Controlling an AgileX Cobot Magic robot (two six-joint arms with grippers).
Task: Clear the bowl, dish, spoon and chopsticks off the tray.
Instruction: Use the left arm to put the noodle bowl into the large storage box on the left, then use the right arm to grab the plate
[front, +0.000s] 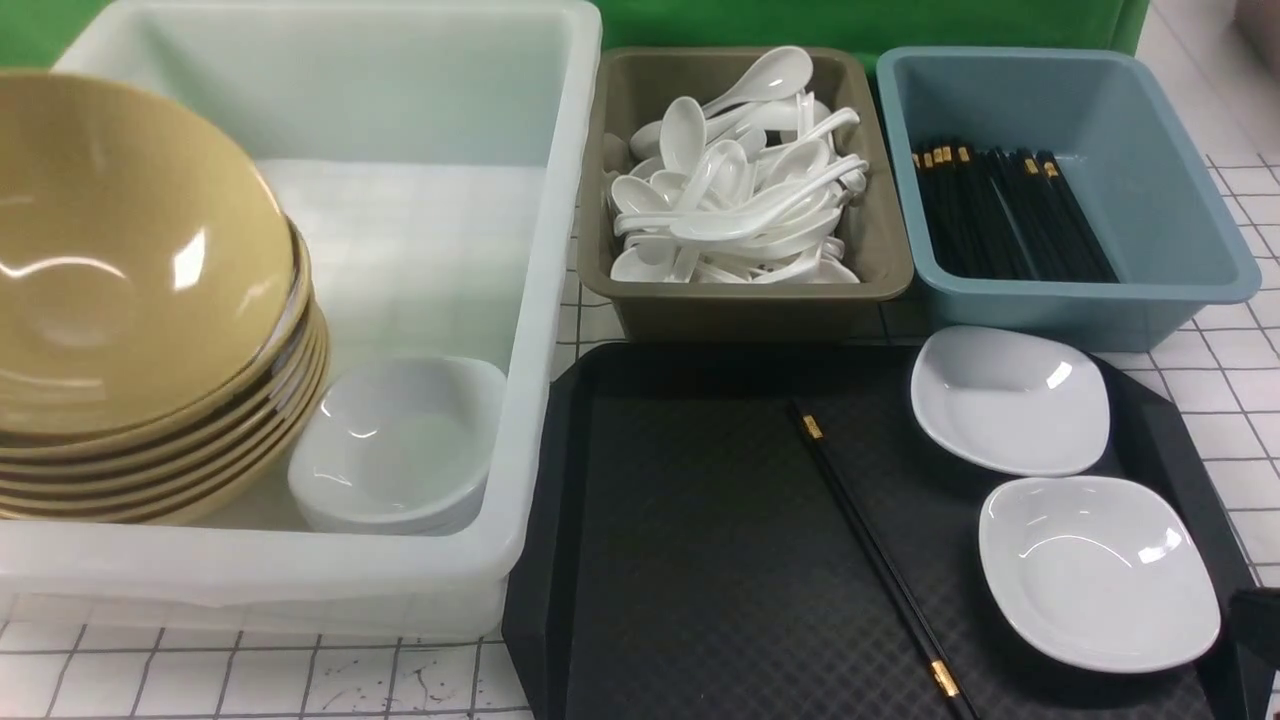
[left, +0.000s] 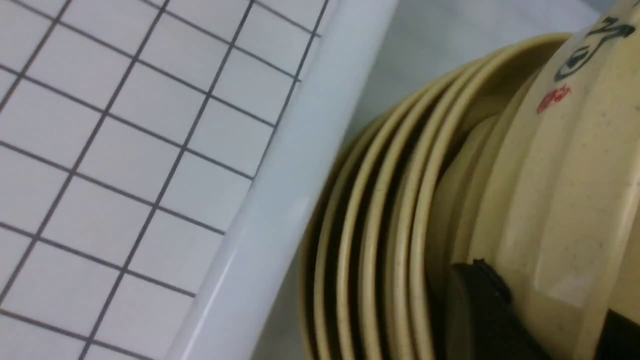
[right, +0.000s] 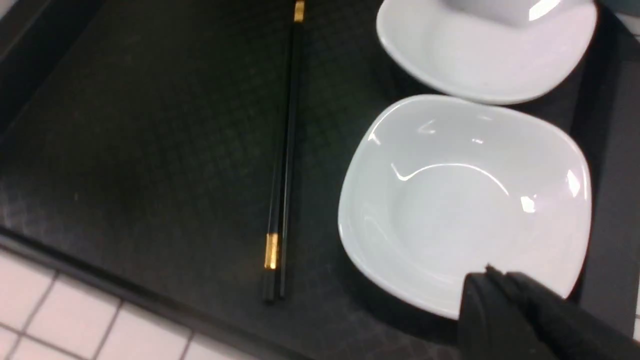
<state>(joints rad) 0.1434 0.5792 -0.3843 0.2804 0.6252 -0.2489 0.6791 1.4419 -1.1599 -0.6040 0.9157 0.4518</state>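
Two jaw pairs showed only as cropped black tips: left jaws clamped the yellow bowl (left: 560, 190) by its wall; right jaws, slightly open, hung over a white dish (right: 450, 200).

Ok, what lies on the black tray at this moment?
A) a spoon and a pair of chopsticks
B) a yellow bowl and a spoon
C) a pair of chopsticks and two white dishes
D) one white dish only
C: the front view shows the black chopsticks, the far white dish and the near white dish resting on the black tray.
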